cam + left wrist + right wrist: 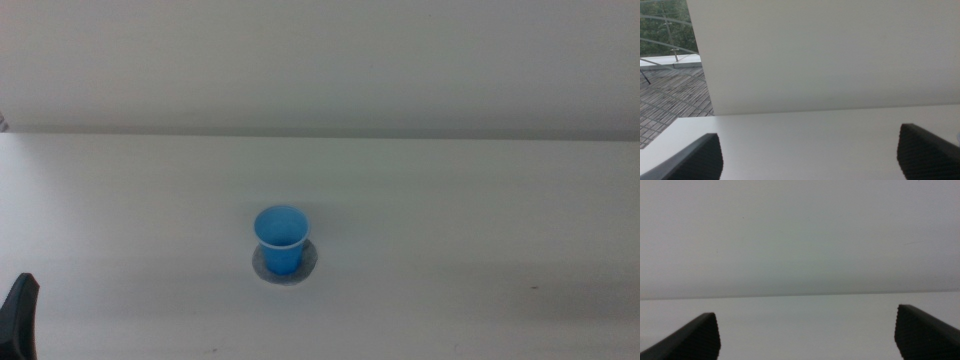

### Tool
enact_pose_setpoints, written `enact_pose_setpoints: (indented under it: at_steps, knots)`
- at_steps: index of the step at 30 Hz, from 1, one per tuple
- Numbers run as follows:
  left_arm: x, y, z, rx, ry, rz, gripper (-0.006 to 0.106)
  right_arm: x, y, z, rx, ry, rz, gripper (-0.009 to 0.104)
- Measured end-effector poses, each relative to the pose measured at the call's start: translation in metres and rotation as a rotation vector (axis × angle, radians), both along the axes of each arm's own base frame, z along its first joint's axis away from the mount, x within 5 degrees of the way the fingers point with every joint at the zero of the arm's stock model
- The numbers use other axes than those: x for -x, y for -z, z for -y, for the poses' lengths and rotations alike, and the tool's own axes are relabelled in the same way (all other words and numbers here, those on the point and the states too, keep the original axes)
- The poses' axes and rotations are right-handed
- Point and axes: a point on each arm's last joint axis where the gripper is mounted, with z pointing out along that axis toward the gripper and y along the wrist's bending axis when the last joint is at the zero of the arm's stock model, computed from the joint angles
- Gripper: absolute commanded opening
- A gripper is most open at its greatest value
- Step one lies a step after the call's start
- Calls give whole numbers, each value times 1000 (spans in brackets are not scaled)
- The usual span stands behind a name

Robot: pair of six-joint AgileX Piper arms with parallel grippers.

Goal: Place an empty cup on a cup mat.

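Note:
The blue cup [281, 238] stands upright on the grey speckled cup mat [309, 264] near the middle of the white table in the middle view. It looks empty. No gripper touches it. My left gripper [810, 152] is open and empty, with its jaws wide apart over bare table; one dark jaw tip [20, 315] shows at the bottom left edge of the middle view, far from the cup. My right gripper [807, 332] is open and empty, facing bare table and wall; it is out of the middle view.
The white table [480, 200] runs back to a pale wall. In the left wrist view, a window with railings and a paved floor [665, 95] shows beyond the table's corner.

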Motion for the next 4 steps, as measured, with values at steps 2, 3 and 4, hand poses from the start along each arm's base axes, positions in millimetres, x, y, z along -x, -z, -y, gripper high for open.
enact_pose_setpoints:
  at_steps: [2, 3, 4]
  knots:
    - [0, 0, 0, 0, 0, 0, 94, 0, 0, 0, 2, 0, 2, 93]
    - [0, 0, 0, 0, 0, 0, 94, 0, 0, 0, 2, 0, 4, 93]
    - [0, 0, 0, 0, 0, 0, 94, 0, 0, 0, 4, 0, 4, 93]
